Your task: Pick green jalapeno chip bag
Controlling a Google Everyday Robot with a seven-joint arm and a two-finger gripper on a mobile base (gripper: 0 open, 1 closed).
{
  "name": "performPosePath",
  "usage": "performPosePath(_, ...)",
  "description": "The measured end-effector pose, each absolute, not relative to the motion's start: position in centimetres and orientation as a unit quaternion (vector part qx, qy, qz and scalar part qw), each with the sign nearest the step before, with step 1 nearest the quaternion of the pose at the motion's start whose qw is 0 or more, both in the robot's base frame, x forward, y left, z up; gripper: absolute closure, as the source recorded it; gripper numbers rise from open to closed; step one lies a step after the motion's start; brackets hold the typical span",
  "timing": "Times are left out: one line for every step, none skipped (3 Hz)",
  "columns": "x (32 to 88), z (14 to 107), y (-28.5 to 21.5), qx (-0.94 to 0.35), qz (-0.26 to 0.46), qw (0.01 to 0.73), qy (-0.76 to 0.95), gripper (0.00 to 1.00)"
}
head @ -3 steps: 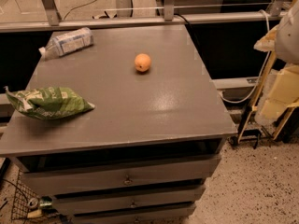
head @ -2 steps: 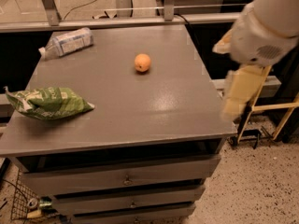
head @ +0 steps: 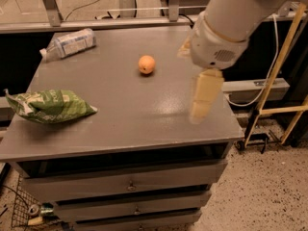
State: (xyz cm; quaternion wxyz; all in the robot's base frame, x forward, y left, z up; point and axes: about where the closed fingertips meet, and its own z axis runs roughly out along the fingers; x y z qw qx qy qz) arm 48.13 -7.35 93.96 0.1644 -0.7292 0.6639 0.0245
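Camera view: gripper (head: 204,102) over right of table (head: 120,129), its state unclear, well apart from green jalapeno chip bag (head: 48,106)

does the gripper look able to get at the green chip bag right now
Probably yes. The gripper hangs over the right side of the table; the green jalapeno chip bag lies near the left front edge, nothing standing between them. The orange and bottle sit farther back, off that line.
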Motion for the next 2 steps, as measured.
performPosePath(49.0, 93.1, -3.2, -0.751, 0.055, 0.18, 0.633, 0.0)
performPosePath(48.8, 92.1, 4.0, -0.805, 0.054, 0.168, 0.566, 0.0)
